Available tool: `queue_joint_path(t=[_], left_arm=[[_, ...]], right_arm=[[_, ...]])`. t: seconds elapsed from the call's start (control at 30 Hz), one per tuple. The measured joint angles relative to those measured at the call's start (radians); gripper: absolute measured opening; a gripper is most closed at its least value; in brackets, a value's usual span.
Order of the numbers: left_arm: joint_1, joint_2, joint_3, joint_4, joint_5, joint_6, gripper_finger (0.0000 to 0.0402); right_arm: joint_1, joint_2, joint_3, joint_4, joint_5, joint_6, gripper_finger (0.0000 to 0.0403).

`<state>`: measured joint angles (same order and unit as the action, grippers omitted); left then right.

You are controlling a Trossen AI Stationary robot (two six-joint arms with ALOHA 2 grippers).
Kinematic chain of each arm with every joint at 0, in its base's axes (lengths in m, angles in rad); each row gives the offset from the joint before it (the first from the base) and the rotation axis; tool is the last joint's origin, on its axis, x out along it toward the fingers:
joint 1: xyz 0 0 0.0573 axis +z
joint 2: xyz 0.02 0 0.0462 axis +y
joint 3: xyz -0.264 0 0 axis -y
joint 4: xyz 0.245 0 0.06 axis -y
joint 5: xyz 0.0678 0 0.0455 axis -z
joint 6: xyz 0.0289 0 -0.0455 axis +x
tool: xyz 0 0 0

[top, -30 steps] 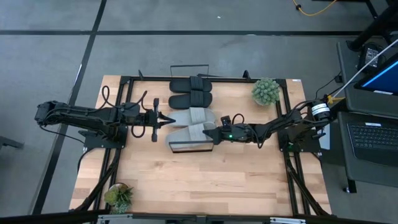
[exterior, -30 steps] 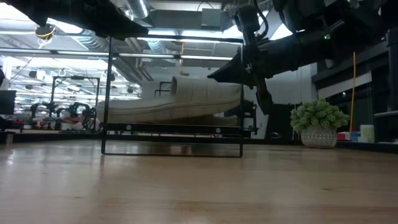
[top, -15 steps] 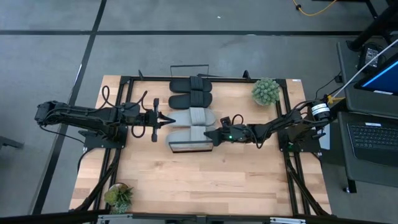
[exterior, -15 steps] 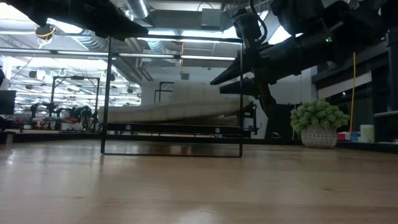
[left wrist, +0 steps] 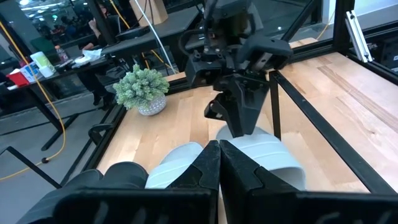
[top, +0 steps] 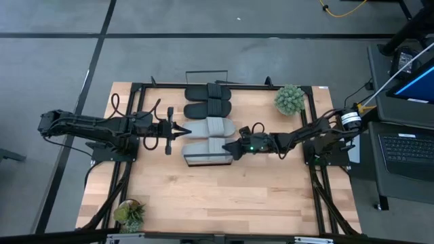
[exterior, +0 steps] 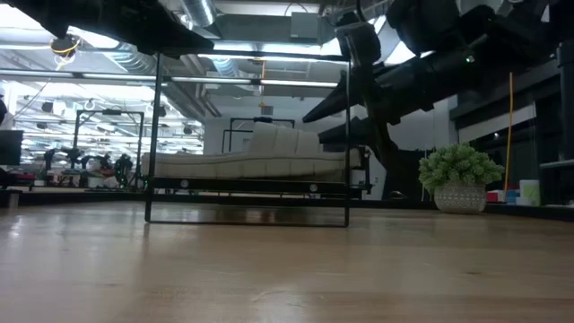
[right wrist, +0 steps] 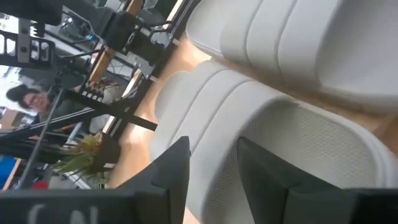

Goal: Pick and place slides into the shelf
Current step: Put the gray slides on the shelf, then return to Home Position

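Right gripper [top: 232, 149]: we see it spread at the near light grey slide sandal [top: 203, 146] on the long light-wood shelf [top: 207, 161].
Left gripper [top: 188, 130]: pressed together, waiting left.

Left gripper [left wrist: 219, 163] fingers pressed together, facing right gripper [left wrist: 239, 115] above grey slides [left wrist: 261, 149].

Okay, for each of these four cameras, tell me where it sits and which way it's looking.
High view: above the table, straight down; both arms, right claw at the near grey slide on the shelf.
Low view: tabletop height, looking level at the shelf; an arm overhead.
Left wrist view: on the left arm, facing the right claw and a plant; own shut claw shows.
Right wrist view: on the right arm, close over the grey slides; own open fingers show.
Shared: the grey slides.
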<state>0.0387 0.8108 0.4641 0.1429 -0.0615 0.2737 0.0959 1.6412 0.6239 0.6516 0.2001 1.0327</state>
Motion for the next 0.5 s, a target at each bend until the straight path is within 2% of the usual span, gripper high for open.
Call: queue_joint_path(t=[0.1, 0.3, 0.5], left_arm=[[0.0, 0.0, 0.0, 0.0, 0.0, 0.0, 0.0], [0.0, 0.0, 0.0, 0.0, 0.0, 0.0, 0.0], [0.0, 0.0, 0.0, 0.0, 0.0, 0.0, 0.0]], right_arm=[[-0.025, -0.021, 0.0, -0.017, -0.049, -0.028, 0.0131], [-0.038, -0.087, 0.001, -0.189, -0.044, -0.046, 0.013], [-0.041, -0.152, 0.001, -0.211, -0.037, -0.126, 0.013]])
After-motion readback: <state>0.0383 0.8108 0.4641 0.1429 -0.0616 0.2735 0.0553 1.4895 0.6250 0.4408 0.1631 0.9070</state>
